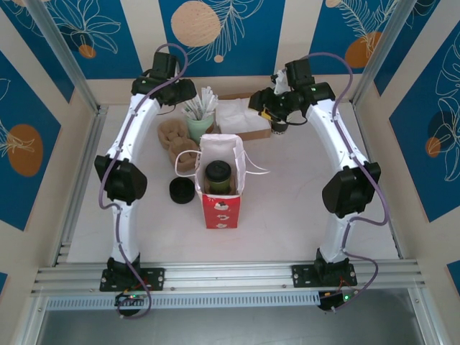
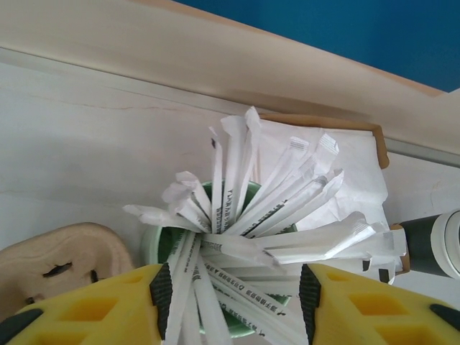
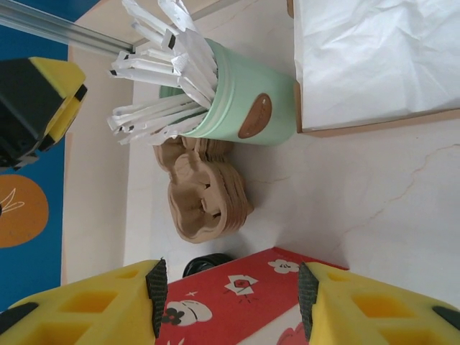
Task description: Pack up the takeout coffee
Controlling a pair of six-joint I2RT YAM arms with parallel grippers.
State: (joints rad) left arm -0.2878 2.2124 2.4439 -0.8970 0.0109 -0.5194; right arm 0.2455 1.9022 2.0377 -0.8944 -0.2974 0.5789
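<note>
Grabbing straws [image 2: 244, 194] seems the step, coffee [image 1: 218, 175] is bagged. Left hand [image 2: 235, 289] is apart, still short of them, needs moving in before closing; right hand [image 3: 232, 287] is apart, empty.

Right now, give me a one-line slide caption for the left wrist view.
Left hand open, nearing wrapped straws fanning from a green cup, white napkins behind.

Bright, even light falls from above, so the pale table [image 1: 302, 208] reads almost white, and only a faint, soft-edged shadow lies just beside the red-and-white bag [image 1: 219, 208]. In the top view the frame posts [image 1: 61, 54] behind the bag splay outward toward the corners, a wide-angle lean. In the wrist views the wrapped straws [image 2: 244, 208] are crisp with no motion blur, while the white napkins [image 3: 374, 57] are nearly blown out, their folds barely showing.
</note>
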